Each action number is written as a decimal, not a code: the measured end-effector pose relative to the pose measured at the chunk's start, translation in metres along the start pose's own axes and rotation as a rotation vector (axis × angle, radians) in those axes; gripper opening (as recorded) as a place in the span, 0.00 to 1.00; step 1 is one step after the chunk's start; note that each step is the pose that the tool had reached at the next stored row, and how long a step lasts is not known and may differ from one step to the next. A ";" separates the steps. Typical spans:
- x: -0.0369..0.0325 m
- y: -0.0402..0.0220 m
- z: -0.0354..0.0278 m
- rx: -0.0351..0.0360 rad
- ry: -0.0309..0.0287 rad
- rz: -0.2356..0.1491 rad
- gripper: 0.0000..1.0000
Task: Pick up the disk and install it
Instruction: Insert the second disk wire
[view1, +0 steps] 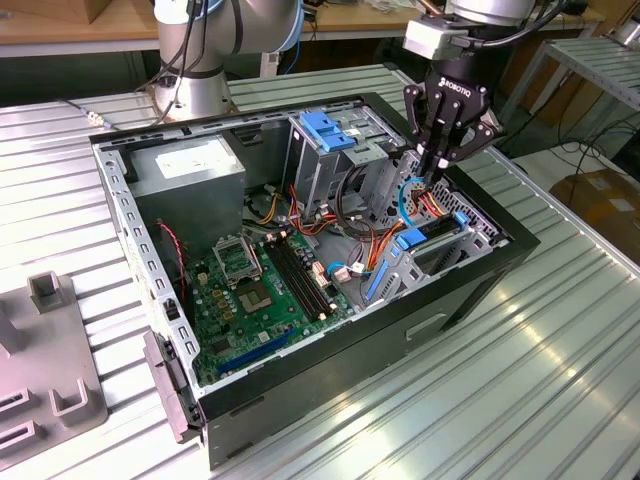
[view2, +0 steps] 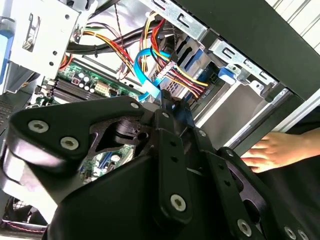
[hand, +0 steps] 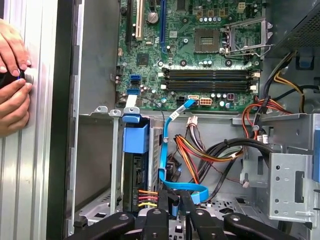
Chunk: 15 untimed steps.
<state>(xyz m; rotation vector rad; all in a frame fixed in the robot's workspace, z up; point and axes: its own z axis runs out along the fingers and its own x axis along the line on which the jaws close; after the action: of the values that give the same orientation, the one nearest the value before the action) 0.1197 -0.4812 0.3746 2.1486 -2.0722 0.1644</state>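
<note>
Looking across the ribbed metal counter (view1: 560, 340), we saw the open black computer case (view1: 470, 290) lying on its side, its green motherboard (view1: 265, 290) exposed. A grey power supply box (view1: 190, 170) sat in the far corner toward the exterior view's left, and a blue-topped metal drive cage (view1: 325, 140) stood beside it. Over the case's corner at the exterior view's right hung the black tool (view1: 437, 172), its fingertips drawn close together, though we could not tell whether they pinched anything. Just beneath it the disk (hand: 136, 175) sat down in its bay against the case wall, blue rail (hand: 136, 139) uppermost. A light-blue ribbon cable (hand: 175, 185) and red-yellow power wires (hand: 200, 152) crowded the space beside the disk, right at the fingertips. A person's hands (hand: 12, 75) rested on the counter outside the case.
</note>
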 end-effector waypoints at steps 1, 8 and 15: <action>-0.0001 0.0000 0.0002 -0.0001 0.0017 0.000 0.24; -0.0010 -0.0001 0.0029 -0.0009 0.0243 0.001 0.16; 0.0003 -0.0001 0.0059 -0.0006 0.0229 -0.001 0.16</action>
<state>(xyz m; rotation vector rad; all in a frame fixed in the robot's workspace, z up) 0.1197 -0.4825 0.3688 2.1369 -2.0589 0.1874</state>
